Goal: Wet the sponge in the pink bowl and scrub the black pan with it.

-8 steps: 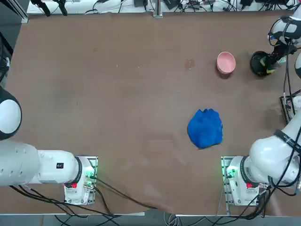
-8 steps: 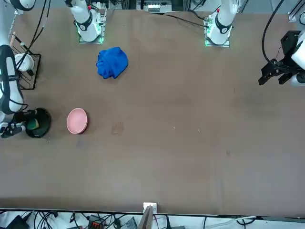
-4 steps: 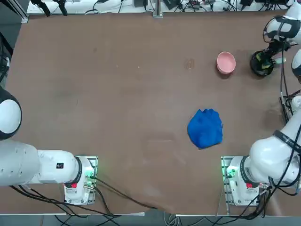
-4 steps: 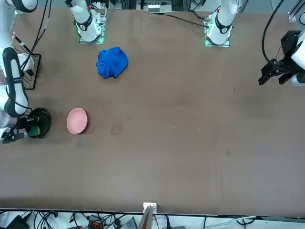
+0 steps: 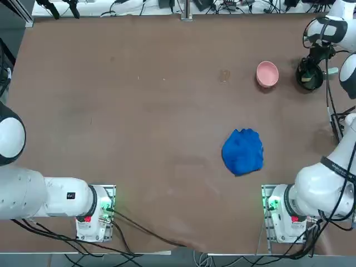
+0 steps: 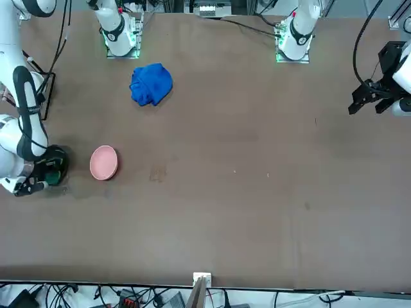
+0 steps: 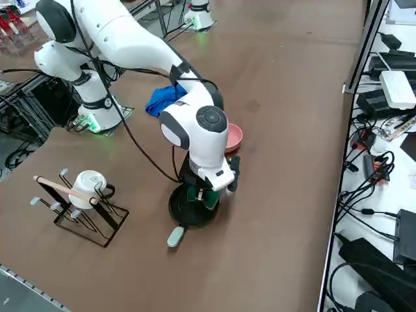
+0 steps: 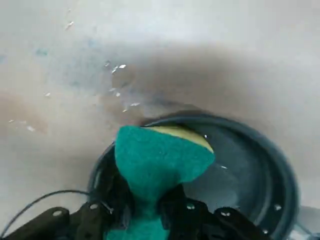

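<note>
With our right gripper [image 8: 145,210] fingers clamped on the green-and-yellow rectangular sponge [image 8: 160,160], we should press evenly across the small round black pan [image 8: 250,170] at the top view's upper right.

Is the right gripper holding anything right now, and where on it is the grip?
Yes. The right gripper is shut on the sponge, pinching it across its middle; one end sits over the black pan.
</note>
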`<state>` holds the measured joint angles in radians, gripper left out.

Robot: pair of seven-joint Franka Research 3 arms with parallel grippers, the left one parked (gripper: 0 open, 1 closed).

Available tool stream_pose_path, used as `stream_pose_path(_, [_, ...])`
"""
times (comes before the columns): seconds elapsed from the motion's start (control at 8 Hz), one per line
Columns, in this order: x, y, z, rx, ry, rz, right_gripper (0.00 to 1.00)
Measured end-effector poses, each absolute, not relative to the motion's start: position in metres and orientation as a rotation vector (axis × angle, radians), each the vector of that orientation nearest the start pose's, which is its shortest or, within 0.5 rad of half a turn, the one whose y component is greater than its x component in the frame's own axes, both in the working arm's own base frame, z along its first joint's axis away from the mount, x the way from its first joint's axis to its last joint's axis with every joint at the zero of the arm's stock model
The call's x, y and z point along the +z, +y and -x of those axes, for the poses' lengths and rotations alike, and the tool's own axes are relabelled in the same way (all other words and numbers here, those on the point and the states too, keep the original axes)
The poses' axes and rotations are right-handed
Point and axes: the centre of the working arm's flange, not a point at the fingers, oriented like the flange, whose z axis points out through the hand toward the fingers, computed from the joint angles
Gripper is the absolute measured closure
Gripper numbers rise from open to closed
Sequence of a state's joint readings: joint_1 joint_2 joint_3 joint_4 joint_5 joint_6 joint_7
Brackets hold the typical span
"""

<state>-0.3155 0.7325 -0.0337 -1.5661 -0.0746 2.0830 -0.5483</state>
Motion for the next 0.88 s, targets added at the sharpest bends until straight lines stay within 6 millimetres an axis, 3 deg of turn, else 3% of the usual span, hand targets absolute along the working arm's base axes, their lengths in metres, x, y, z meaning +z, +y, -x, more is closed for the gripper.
stream_pose_path(0.5, [0.201, -0.229, -0.622, 0.475, -0.374, 3.024, 0.70])
stream_pose_path(0.88, [0.204, -0.253, -0.605, 0.488, -0.415, 2.993, 0.69])
